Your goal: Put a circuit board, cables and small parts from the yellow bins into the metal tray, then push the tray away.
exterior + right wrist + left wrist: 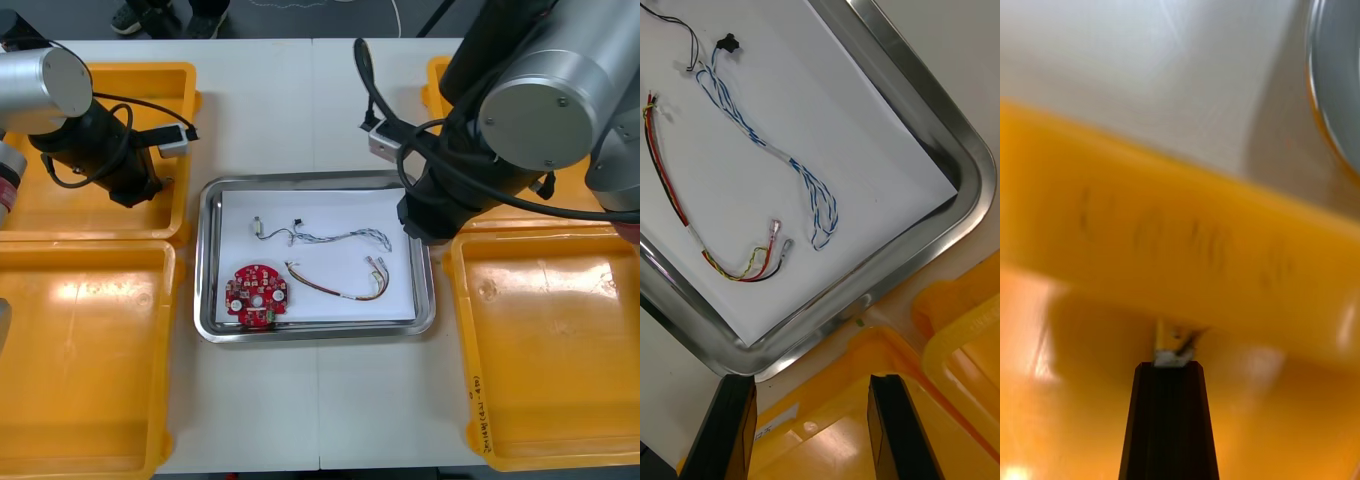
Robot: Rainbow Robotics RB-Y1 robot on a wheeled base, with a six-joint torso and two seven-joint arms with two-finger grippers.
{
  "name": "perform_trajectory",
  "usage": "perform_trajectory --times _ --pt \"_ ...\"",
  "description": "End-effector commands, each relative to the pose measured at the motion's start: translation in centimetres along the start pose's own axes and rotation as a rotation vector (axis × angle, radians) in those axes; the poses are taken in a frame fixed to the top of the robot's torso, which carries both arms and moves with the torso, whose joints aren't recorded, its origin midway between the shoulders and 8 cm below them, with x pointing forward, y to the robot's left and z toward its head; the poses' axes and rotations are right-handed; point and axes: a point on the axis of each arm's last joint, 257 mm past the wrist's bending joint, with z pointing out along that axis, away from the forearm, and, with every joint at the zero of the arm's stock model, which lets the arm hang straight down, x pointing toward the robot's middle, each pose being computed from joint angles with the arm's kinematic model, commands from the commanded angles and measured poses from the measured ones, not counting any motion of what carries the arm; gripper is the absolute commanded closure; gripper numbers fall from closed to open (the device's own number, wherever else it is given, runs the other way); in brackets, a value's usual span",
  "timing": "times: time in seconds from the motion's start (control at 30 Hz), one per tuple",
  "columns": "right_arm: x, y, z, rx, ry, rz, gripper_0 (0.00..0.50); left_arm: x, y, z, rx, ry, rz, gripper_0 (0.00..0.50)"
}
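Note:
The metal tray [208, 262], white inside, holds a round red circuit board [256, 293], a twisted blue and white cable [335, 236], a red and yellow cable [340, 283], a thin black cable [291, 226] and a small metal part [258, 227]. My left gripper [1171, 364] is down in the far left yellow bin [182, 120], shut on a small metal part [1174, 348] at its fingertips. My right gripper [812, 382] hangs open above the near right yellow bin's rim [887, 352], just off the tray's corner [745, 360], with nothing between its fingers. The blue and white cable [767, 146] and the red and yellow cable [685, 217] lie to its left.
Two yellow bins flank each side: the near left bin [90, 350] and the near right bin [550, 350] look bare inside. The right arm covers much of the far right bin [437, 85]. Bare table lies beyond and in front of the tray.

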Motion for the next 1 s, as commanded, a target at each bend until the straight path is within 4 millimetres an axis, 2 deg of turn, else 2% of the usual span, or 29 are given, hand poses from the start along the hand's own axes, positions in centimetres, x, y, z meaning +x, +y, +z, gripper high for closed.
perform_trajectory --times 0.03,0.4,0.57,0.73,0.77,0.8,0.83,1.0 --pt "1.5 -2.0 -1.5 -0.006 -0.026 0.161 0.072 3.0 2.3 -3.3 -0.036 0.022 -0.061 0.5" --pt "6.0 -5.4 -1.5 0.003 -0.005 0.372 0.069 7.4 3.4 -7.5 -0.032 0.074 -0.092 0.5" --pt "8.0 -6.3 -1.6 0.011 0.013 0.474 0.068 8.2 3.3 -8.1 -0.023 0.084 -0.099 0.5" --pt "9.9 -6.7 -1.6 0.04 0.033 0.554 0.058 8.0 3.2 -8.0 -0.021 0.08 -0.099 0.492" --pt "10.2 -6.7 -1.7 0.043 0.033 0.569 0.058 8.0 3.2 -8.0 -0.021 0.08 -0.099 0.438" --pt "10.6 -6.8 -1.7 0.047 0.036 0.591 0.056 7.9 3.2 -8.0 -0.02 0.077 -0.098 0.17" --pt "10.9 -6.8 -1.8 0.049 0.037 0.601 0.051 7.9 3.2 -8.0 -0.019 0.076 -0.099 0.0" --pt "12.5 -6.8 -1.5 0.068 0.044 0.674 0.044 7.1 3.2 -8.1 -0.015 0.065 -0.092 0.0"
